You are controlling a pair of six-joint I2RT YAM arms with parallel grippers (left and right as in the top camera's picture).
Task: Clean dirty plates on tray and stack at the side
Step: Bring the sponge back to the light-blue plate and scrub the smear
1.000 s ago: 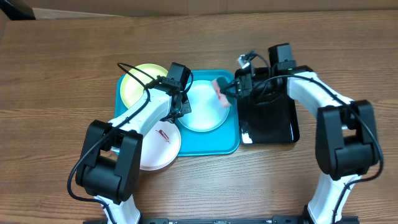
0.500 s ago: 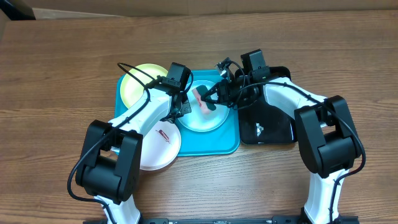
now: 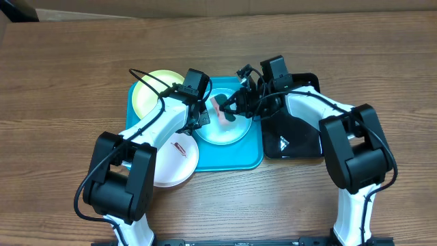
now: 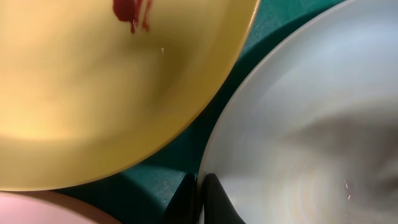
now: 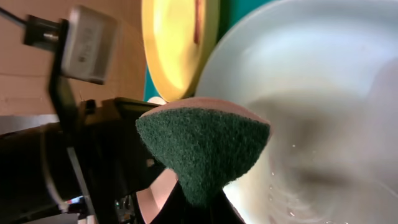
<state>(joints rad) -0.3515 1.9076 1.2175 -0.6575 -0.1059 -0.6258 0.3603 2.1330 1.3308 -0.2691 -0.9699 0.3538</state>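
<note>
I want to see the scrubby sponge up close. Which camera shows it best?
The right wrist view: the sponge fills the middle, green face clear. Overhead shows it small, pinkish, over the pale blue plate. The left wrist view misses it.

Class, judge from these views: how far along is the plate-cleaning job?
Done: nothing visibly; no stack yet. In hand: the left gripper pinches the pale blue plate at its rim while the right gripper holds a sponge over it. Left: yellow-green plate and white plate both show red smudges.
</note>
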